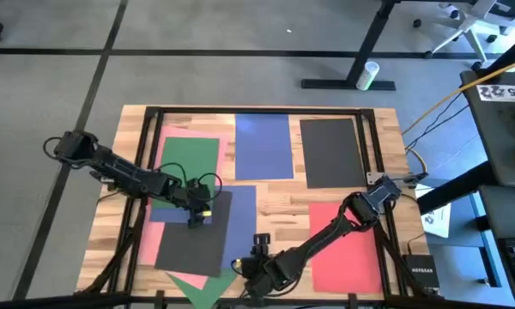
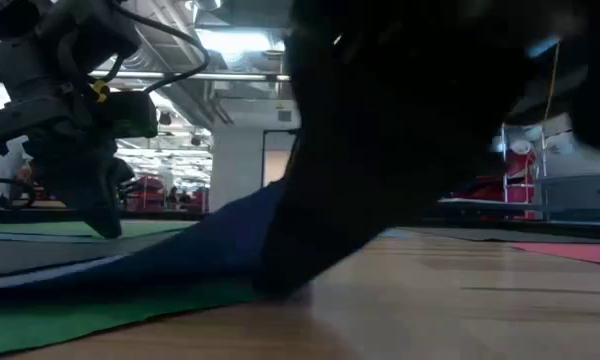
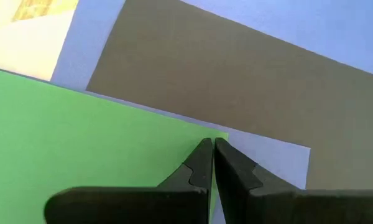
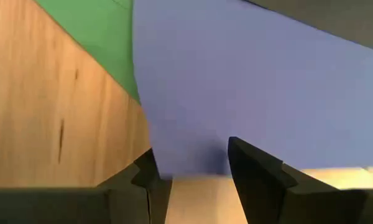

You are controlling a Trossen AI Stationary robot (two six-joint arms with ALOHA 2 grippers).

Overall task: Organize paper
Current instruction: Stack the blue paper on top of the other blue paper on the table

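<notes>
Fingers of the right gripper (image 4: 189, 171) are spreading around the blue sheet's (image 4: 248, 87) near edge, while the left gripper (image 3: 212, 155) is sitting clenched on the green sheet's (image 3: 81, 137) corner

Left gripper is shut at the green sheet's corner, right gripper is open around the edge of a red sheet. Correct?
Not quite. The left gripper is shut at the green sheet, but the right wrist view shows the right gripper open around the edge of a blue sheet, not a red one.

Left arm reaches from the frame's left edge toward centre, its left gripper (image 1: 196, 216) pointing down, fingers (image 3: 202, 163) pressed together. Right arm folds from the right edge to bottom centre, its right gripper (image 1: 243, 262) low with fingers (image 4: 252, 163) parted.
</notes>
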